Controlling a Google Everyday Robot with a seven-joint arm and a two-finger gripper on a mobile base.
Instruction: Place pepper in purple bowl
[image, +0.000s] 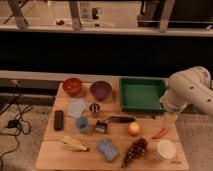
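Task at its outset, by the look of it. Your gripper (170, 121) is hanging over the right end of the table (52, 156), just above the pepper (160, 133), with its jaws standing wide and gripping nothing. The pepper is lying on the wood right of the fruit (133, 129), well apart from the purple bowl (101, 90), which is sitting at the back, left of the green tray (141, 95). You are facing the grasp, the carry and the release.

The claw (170, 120) hangs by the pepper (160, 133), with the green tray (142, 95) between it and the purple bowl (101, 90).
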